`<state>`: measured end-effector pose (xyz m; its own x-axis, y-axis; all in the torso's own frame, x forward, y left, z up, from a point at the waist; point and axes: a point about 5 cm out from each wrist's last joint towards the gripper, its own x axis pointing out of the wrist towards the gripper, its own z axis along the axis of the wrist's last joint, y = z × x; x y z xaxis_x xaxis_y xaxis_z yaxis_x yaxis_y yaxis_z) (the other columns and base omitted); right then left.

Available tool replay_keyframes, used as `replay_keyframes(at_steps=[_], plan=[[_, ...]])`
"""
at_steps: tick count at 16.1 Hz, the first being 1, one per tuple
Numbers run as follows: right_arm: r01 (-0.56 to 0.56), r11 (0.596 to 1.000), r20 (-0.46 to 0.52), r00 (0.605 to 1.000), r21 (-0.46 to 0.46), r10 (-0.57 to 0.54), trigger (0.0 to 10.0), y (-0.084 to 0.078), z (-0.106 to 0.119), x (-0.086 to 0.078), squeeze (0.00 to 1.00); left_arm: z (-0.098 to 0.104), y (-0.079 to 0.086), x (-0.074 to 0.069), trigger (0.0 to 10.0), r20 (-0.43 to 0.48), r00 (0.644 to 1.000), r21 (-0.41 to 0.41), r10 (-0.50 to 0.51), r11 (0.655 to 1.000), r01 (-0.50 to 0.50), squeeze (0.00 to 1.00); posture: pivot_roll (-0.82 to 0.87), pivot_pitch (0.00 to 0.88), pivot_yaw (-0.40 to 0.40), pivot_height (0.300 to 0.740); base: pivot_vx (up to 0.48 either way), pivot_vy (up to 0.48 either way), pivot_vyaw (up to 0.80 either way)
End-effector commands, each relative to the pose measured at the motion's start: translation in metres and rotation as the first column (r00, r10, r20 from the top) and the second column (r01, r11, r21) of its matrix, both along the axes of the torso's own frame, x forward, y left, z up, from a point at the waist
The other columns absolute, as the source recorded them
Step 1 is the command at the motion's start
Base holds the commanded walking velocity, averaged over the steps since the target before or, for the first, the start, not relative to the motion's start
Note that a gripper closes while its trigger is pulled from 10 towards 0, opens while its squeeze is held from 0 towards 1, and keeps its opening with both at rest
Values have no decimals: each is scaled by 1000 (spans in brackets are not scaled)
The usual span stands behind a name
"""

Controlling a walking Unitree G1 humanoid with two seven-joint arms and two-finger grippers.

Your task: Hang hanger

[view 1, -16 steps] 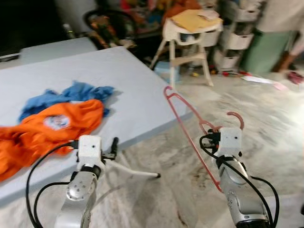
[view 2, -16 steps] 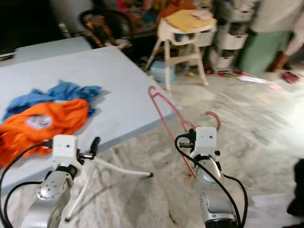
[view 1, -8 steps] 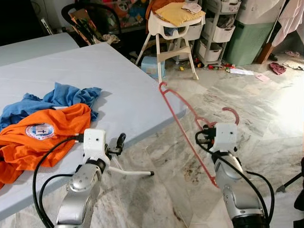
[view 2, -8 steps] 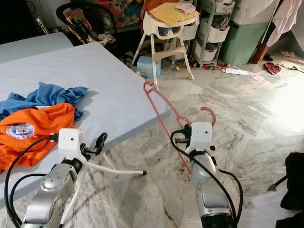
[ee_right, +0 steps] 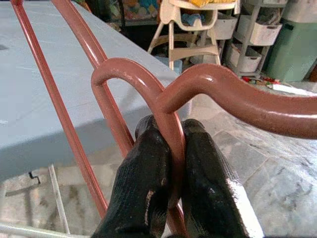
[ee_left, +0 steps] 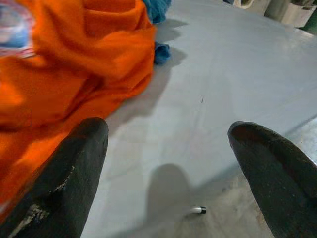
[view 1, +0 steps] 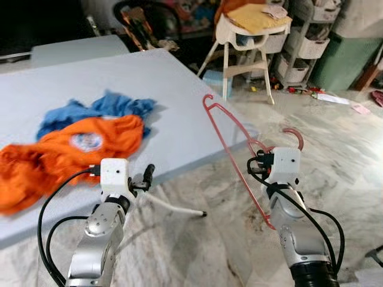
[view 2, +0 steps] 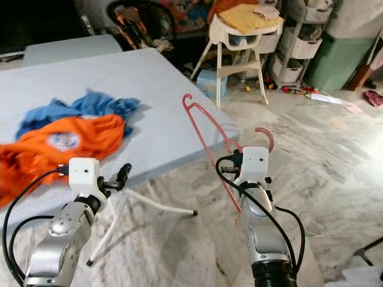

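1. Clearly, in the left eye view the right gripper (view 1: 261, 160) holds the red hanger (view 1: 230, 133) up over the marble floor (view 1: 335, 149), just off the corner of the grey table (view 1: 173, 95). The hook curls up beside the wrist and the long frame slants toward the table edge.
2. Seen from the right eye, the left gripper (view 2: 122, 173) hangs low in front of the table, carrying nothing. The orange shirt (view 2: 54, 146) and blue cloth (view 2: 84, 106) lie on the table, well apart from the hanger.
3. Along the left wrist, the two black fingers (ee_left: 64, 173) stand wide apart over the table's edge, nothing between them.
4. Along the right wrist, both fingers (ee_right: 148, 183) are clamped on the hanger's neck, just below the hook's bend.
5. Judging by this, the hanger is being carried. The next move calls for finding a rail, none of which I can make out, and lifting the hook over it.
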<state>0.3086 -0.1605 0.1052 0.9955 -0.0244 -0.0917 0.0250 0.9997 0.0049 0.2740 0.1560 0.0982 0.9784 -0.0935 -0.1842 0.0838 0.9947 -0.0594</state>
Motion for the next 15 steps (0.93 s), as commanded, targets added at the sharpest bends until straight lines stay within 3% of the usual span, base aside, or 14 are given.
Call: replay_keyframes(at_steps=[1,3,4,7,8,15], plan=[[1,1000,22,1000,-10,-1,10000,-3,6,5,0,4,-4,3,10000,11,1000,1,-16,1000,16,0,-13,0,-21,740,-307,0,0],[25,999,-12,1000,44,-25,10000,-5,2,5,0,5,5,2,10000,-18,999,-75,31,997,-33,0,-10,0,-20,740,-291,0,0],[3,998,6,1000,-60,-2,10000,-1,0,5,0,7,10,4,10000,-5,1000,-1,8,1000,-8,0,-22,0,-13,740,0,0,0],[-4,1000,29,1000,-18,4,10000,3,5,9,0,14,5,15,10000,36,999,16,-9,1000,8,0,-14,0,3,740,-184,0,0],[21,1000,28,999,-8,-21,10000,0,5,9,0,18,5,18,10000,42,999,-11,6,1000,-5,0,-17,0,10,740,-277,0,0],[90,996,23,996,-31,-89,10000,-17,0,-5,0,7,3,13,10000,1,1000,-50,14,999,-14,0,-55,0,22,740,-197,0,0]])
